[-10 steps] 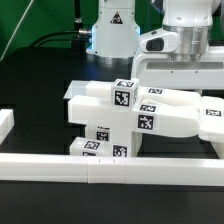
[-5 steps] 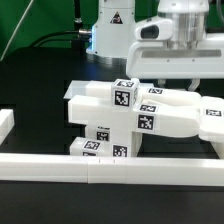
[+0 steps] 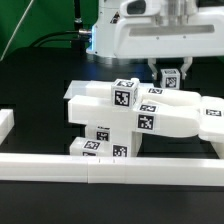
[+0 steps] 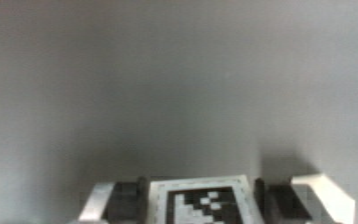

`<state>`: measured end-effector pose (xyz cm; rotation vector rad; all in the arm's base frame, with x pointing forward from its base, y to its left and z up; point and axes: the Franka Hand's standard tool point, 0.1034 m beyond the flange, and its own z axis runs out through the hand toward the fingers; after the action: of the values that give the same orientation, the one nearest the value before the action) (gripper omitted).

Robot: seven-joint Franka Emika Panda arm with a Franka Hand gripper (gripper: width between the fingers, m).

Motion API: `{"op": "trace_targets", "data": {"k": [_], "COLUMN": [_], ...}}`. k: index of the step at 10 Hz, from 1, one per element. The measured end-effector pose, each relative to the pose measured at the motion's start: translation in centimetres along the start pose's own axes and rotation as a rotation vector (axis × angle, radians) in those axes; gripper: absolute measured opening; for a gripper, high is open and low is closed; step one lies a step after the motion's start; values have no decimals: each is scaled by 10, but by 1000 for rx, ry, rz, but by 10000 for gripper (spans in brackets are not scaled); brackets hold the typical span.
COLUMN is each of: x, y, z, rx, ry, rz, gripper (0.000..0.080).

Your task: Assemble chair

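The partly joined chair point(image 3: 120, 118) is a cluster of chunky white tagged blocks in the middle of the dark table. Just above its rear right part hangs my gripper point(image 3: 170, 84), shut on a small white tagged piece point(image 3: 170, 76) whose black-and-white tag faces the camera. In the wrist view the same tagged piece point(image 4: 202, 202) sits squarely between the two fingers point(image 4: 130, 198) of the gripper point(image 4: 202, 212), against a plain grey background. How the piece's lower end stands relative to the chair is hidden.
A long white border rail point(image 3: 110, 166) runs along the front, with a short section point(image 3: 5, 124) at the exterior view's left. The robot's white base point(image 3: 108, 30) stands behind the chair parts.
The arm's hand has risen and shifted toward the exterior view's left, bringing the held tagged piece into sight above the chair. The chair blocks have not moved.
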<state>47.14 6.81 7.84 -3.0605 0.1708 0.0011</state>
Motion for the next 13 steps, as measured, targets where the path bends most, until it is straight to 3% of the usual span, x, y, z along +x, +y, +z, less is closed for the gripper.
{"op": "trace_targets", "data": {"k": [4,7,8,11,13], "x": [1,29,34,33,38], "y": [1,3,3,5,14], "z": [-3,-36,-39,-35,-34], "rx": [4,34,38,30,10], "ry": [-19,-44,-55,-46,-25], "rz": [-9,7,10,-6,-68], "gripper": [281,281,281,281,281]}}
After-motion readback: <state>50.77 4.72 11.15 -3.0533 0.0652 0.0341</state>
